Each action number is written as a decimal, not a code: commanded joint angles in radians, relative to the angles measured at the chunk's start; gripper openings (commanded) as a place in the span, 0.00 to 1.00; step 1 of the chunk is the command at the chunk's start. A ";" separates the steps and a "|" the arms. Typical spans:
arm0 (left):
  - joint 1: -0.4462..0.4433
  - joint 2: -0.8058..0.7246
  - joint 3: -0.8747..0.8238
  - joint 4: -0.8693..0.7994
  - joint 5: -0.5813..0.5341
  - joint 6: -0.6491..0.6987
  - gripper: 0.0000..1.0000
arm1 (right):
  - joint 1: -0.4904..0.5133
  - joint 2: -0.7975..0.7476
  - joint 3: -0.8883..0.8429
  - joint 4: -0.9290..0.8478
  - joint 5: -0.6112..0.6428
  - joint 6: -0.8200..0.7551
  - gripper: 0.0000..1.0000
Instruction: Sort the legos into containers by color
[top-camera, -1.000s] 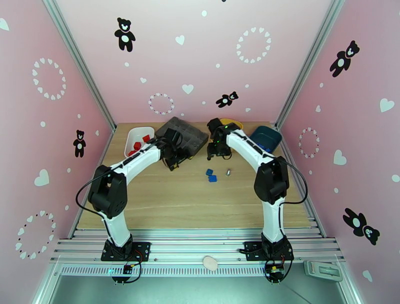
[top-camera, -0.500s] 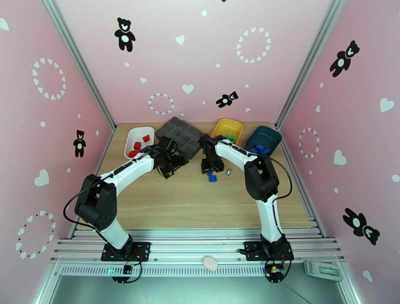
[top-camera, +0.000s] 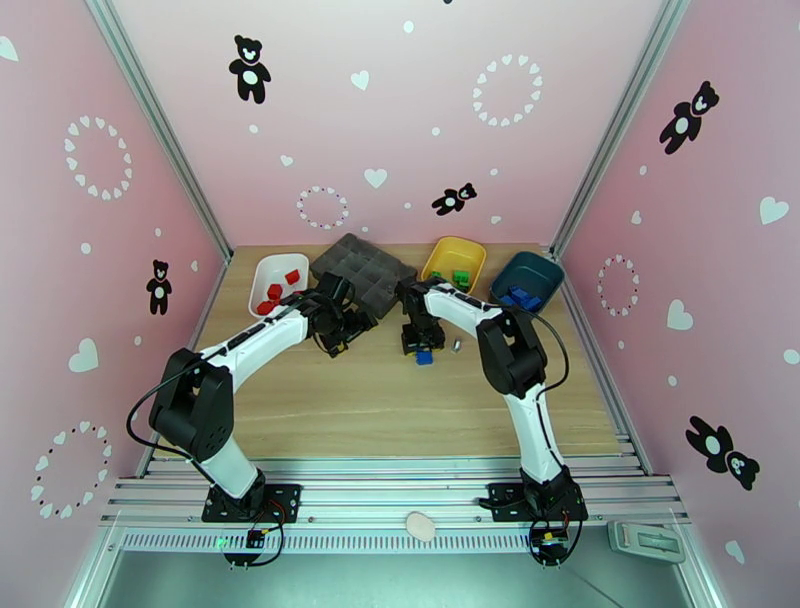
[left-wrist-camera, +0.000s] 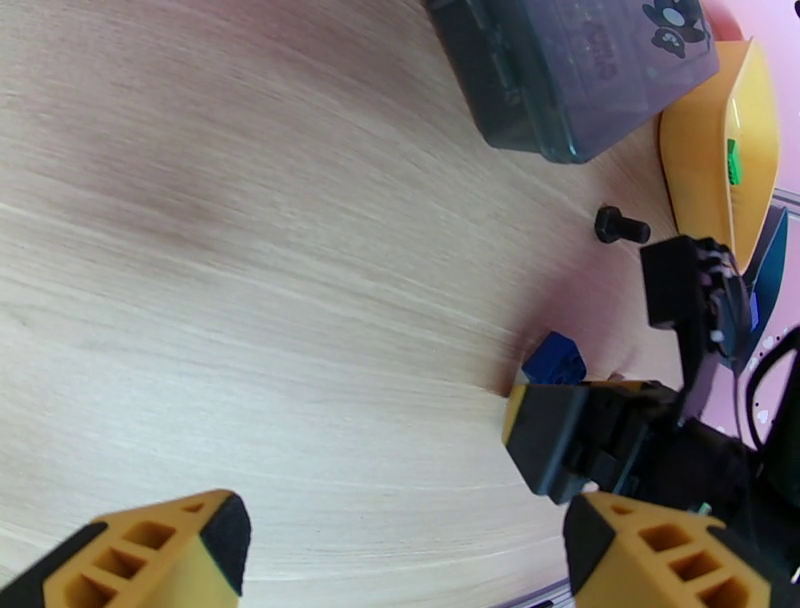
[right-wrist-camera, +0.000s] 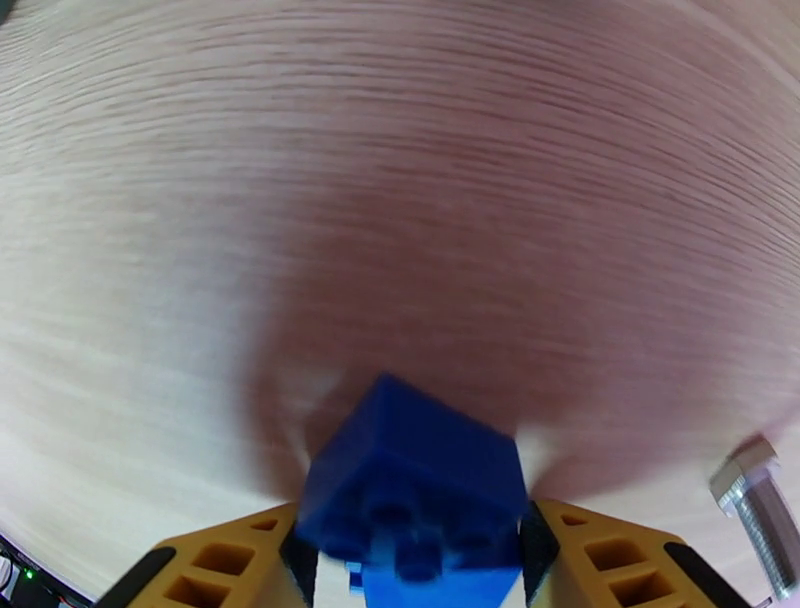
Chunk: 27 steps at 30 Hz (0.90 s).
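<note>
My right gripper (top-camera: 421, 345) is down on the table with its jaws shut on a blue lego (right-wrist-camera: 412, 470); both pads touch its sides. A second blue lego (top-camera: 425, 358) lies just in front of it. My left gripper (top-camera: 340, 338) hovers open and empty over bare wood left of there, fingers (left-wrist-camera: 150, 550) spread wide. The white container (top-camera: 262, 275) holds red legos, the yellow container (top-camera: 448, 255) holds green ones, and the dark teal container (top-camera: 540, 268) holds blue ones. From the left wrist view the blue lego (left-wrist-camera: 553, 360) sits by the right gripper (left-wrist-camera: 560, 440).
A dark grey compartment tray (top-camera: 362, 270) stands between the white and yellow containers. A silver bolt (top-camera: 456, 344) lies right of the blue legos, and a black bolt (left-wrist-camera: 620, 224) lies near the tray. Pink walls close the sides and back.
The right arm swung from over the yellow container down to the blue legos, and its jaws narrowed onto one. The left gripper drew back slightly from the grey tray.
</note>
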<state>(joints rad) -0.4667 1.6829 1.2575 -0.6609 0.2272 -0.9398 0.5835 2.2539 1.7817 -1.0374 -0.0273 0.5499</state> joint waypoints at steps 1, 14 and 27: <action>0.004 -0.003 0.017 0.005 0.004 0.009 0.88 | 0.015 0.042 0.057 -0.014 -0.014 0.013 0.57; 0.005 0.002 0.015 0.006 0.007 0.010 0.88 | 0.019 0.111 0.168 -0.067 0.030 0.052 0.45; 0.004 0.081 0.089 0.022 0.067 0.003 0.89 | -0.018 -0.050 0.159 -0.070 0.043 0.057 0.28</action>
<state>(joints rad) -0.4667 1.7176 1.2984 -0.6613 0.2440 -0.9398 0.5869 2.3150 1.9392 -1.0889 -0.0040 0.5995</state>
